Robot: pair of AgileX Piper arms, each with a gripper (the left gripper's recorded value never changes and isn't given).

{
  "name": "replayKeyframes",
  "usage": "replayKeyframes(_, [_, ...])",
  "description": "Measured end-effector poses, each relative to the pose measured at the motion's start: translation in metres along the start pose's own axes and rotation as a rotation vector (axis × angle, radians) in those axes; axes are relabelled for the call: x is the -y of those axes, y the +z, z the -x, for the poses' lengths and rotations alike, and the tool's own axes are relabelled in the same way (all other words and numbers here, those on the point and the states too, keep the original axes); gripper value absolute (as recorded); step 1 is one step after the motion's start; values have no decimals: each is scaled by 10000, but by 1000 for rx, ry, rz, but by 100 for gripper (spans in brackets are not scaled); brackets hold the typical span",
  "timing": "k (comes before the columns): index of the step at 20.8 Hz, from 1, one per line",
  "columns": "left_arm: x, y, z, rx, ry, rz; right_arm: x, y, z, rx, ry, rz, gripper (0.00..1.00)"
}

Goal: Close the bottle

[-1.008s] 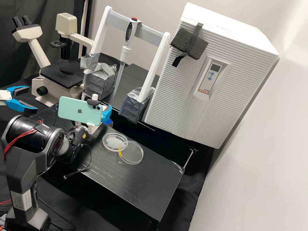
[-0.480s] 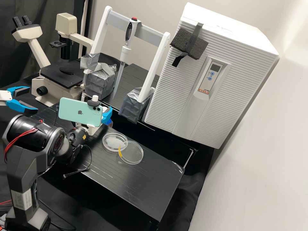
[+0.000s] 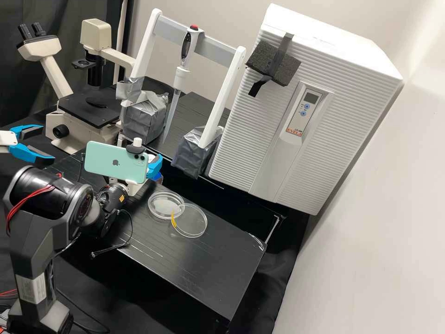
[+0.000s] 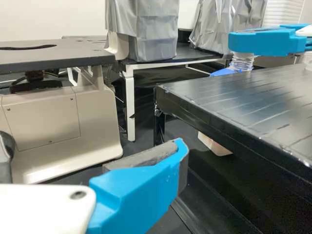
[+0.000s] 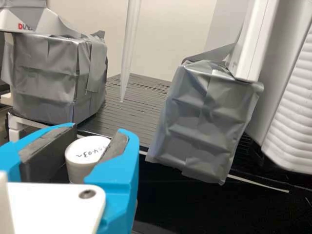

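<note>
A white cap (image 5: 87, 156) with handwriting on top sits between the grey pads of my right gripper (image 5: 80, 146), which is shut on it. In the left wrist view that same gripper (image 4: 265, 41) hovers right over the threaded neck of a clear bottle (image 4: 242, 62) standing at the far edge of the black platform (image 4: 253, 112). In the high view the right gripper (image 3: 155, 167) is behind a mint phone (image 3: 116, 161) mounted on the arm. My left gripper (image 3: 39, 146) is at the far left, open and holding nothing, low beside the platform.
Two clear petri dishes (image 3: 165, 205) (image 3: 190, 220) lie mid-platform. A microscope (image 3: 79, 106) stands at the back left. A pipette (image 3: 178, 79) hangs from a white stand with taped grey feet (image 3: 143, 113) (image 3: 194, 150). A large white machine (image 3: 315, 106) fills the right.
My right gripper has shifted slightly with the cap. The left arm has not moved.
</note>
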Motion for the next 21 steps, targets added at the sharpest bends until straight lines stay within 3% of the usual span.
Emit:
replayKeyframes(5, [0,0,0,0,0,0,11,19,29,12,-4,-4,100])
replayKeyframes(15, [0,0,0,0,0,0,-76,-37,129,-9,26,-7,100])
replayKeyframes(21, [-50,20,14,2,18,-15,-190,-168,390,-76,80,-13,100])
